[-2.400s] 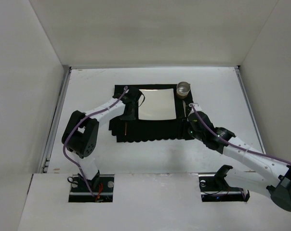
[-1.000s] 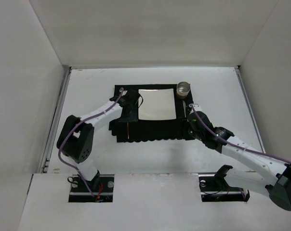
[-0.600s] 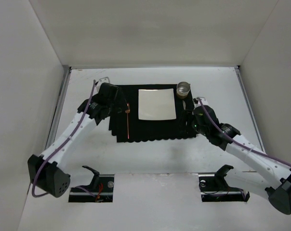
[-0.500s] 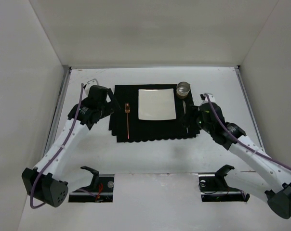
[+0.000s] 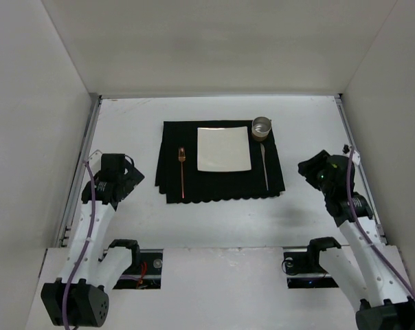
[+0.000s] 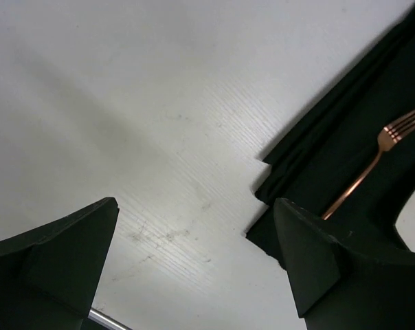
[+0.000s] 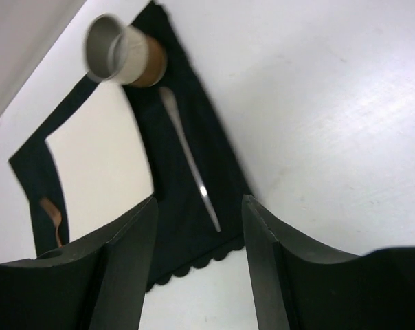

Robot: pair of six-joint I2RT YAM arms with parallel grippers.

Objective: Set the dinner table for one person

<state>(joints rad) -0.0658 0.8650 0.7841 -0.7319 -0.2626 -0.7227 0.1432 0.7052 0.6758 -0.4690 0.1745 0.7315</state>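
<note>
The table [image 5: 132, 124], spanning the workspace beneath both arms, looks rigid, matte and too big to grasp, so it merely bears the mat [image 5: 221, 187], plate [image 5: 224, 148] and fork [image 5: 183, 172], while the left gripper [image 6: 194, 240] and right gripper [image 7: 197, 240] hang wide open, empty.

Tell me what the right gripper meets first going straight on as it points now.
Likely the black mat, by the near end of the silver utensil on it, framed between the right gripper's open fingers; depth is unclear.
</note>
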